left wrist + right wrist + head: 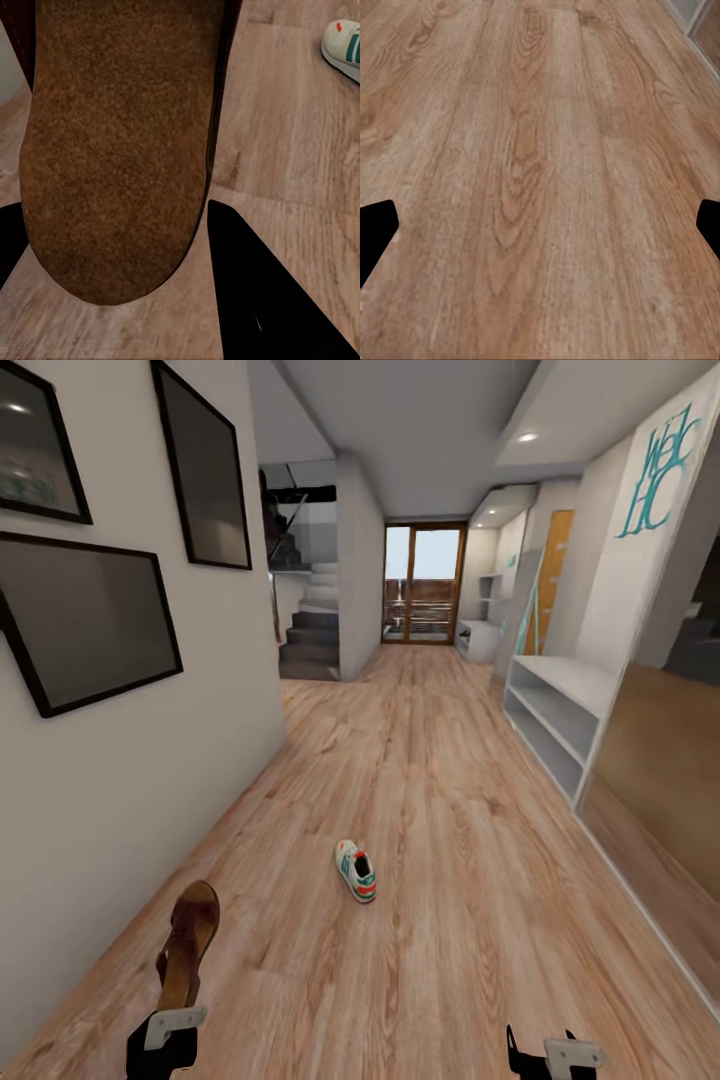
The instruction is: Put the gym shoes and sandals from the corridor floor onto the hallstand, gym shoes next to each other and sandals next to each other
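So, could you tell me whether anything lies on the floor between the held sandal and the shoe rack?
Yes, a gym shoe. The sandal is in the left gripper; the gym shoe sits roughly on that line, and bare floor leads from it to the shoe rack.
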